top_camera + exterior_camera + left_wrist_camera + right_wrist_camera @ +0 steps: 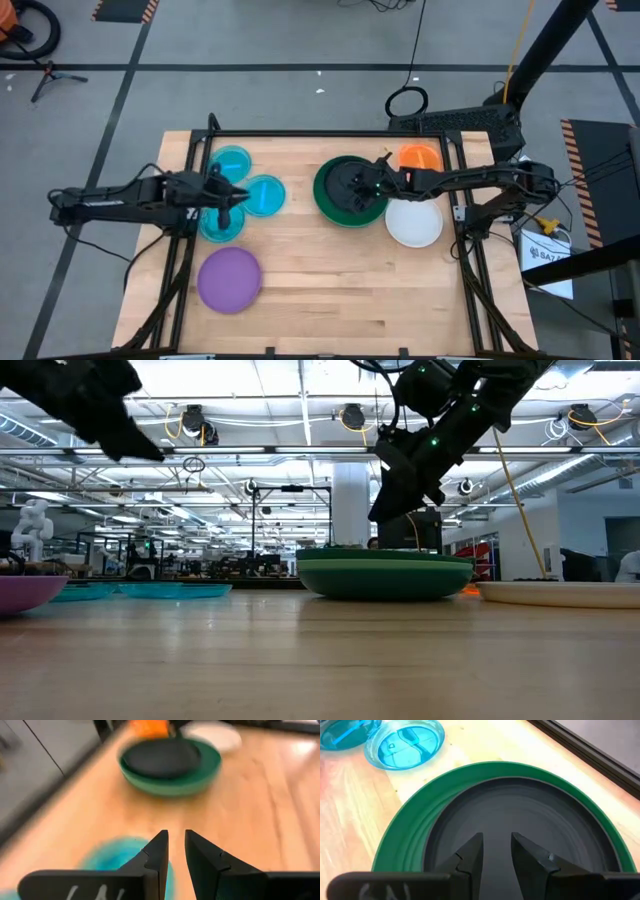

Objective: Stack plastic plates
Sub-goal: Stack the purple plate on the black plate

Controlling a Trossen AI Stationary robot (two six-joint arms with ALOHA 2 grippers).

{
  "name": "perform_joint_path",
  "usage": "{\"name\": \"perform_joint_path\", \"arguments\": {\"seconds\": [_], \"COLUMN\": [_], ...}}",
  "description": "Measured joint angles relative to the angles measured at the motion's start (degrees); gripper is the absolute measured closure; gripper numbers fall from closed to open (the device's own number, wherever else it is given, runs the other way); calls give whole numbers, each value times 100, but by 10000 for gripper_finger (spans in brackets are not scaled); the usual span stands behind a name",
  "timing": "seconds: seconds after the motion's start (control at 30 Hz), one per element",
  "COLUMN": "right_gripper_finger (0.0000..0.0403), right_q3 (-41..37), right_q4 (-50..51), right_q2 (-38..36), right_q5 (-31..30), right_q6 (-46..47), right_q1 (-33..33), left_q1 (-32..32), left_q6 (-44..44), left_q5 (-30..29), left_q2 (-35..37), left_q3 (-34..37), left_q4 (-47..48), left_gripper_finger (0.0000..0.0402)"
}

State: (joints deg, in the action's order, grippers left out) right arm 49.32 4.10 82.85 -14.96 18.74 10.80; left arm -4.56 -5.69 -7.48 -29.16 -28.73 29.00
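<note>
Black plate [520, 825] lay nested in green plate [340, 205]; right gripper [496, 851] hovered above, slightly parted, empty. Left gripper [174, 851], likewise empty, hung over blue plates [262, 196]. Next, presumably: grasping another plate.

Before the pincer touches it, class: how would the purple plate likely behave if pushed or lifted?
The purple plate looks thin and shallow, so probably light and fairly stiff. Flat on smooth wood, it would likely slide rather than tip. Its low rim may be awkward to grip.

Tabletop [330, 280]: pale wood planks, black frame round it
Floor [280, 40]: grey, dark tape lines
Cable [407, 100]: black loop behind tabletop
Ceiling lights [300, 380]: bright rows
</note>
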Motion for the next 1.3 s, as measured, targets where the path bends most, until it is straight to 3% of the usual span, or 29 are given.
{"name": "perform_joint_path", "arguments": {"seconds": [0.23, 0.47, 0.73, 0.97, 1.07, 1.2, 1.3], "right_gripper_finger": [310, 310, 310, 310, 310, 310, 310], "right_q3": [0, 0, 2, 2, 2, 2, 2], "right_q4": [0, 0, 0, 0, 0, -1, 0], "right_q2": [0, 0, 0, 0, 0, 0, 0], "right_q5": [0, 2, 2, 7, 20, 22, 22], "right_q6": [-11, -1, -45, -41, -41, -41, -41], "right_q1": [-3, -3, -3, -3, -3, -3, -3], "left_q1": [611, 1632, 2480, 2568, 2568, 2559, 2542], "left_q6": [-990, -1803, -1862, -1610, -1539, -1344, -1347], "left_q5": [545, 877, 804, 731, 721, 714, 366], "left_q2": [-647, -1548, -2659, -3057, -3052, -3052, -3092], "left_q3": [0, 0, 0, 2, 2, 2, 2], "left_q4": [84, 140, 212, 185, 184, 269, 268], "left_gripper_finger": [330, 330, 330, 327, 306, 245, 201]}}
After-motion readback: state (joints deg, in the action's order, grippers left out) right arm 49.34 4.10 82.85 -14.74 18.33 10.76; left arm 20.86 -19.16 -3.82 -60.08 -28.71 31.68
